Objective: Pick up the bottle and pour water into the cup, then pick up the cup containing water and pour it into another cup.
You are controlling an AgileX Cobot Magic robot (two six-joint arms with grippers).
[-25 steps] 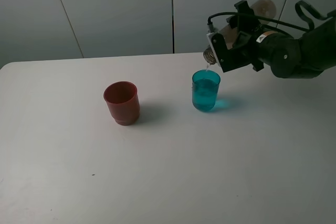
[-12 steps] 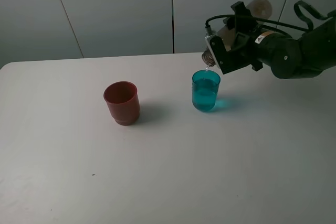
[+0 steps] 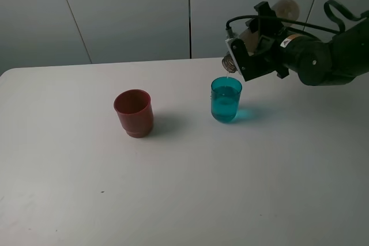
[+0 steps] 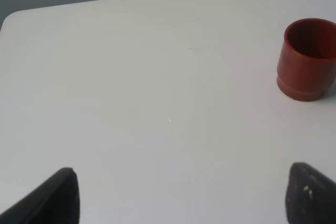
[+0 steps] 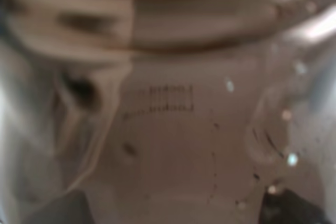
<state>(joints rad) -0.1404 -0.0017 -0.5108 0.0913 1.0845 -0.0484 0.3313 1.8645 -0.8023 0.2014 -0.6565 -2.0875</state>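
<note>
The smoky grey-brown bottle (image 3: 287,8) is tipped almost flat, and its open neck (image 3: 229,61) hangs just above the rim of the teal cup (image 3: 226,99). That cup stands on the table with water in it. My right gripper (image 3: 267,41) is shut on the bottle's body. In the right wrist view the bottle (image 5: 168,108) fills the whole picture as a blur. The red cup (image 3: 134,112) stands upright to the left of the teal one, and it also shows in the left wrist view (image 4: 307,59). My left gripper (image 4: 184,200) is open over bare table, well away from the red cup.
The white table (image 3: 184,188) reaches to grey wall panels (image 3: 132,10) behind it. The right arm (image 3: 328,56) and its cables come in from the right edge, above the table. The left arm does not show in the high view.
The bottle's base has swung slightly left and up, so it is tipped a touch more. Both cups and the left gripper have stayed where they were.
</note>
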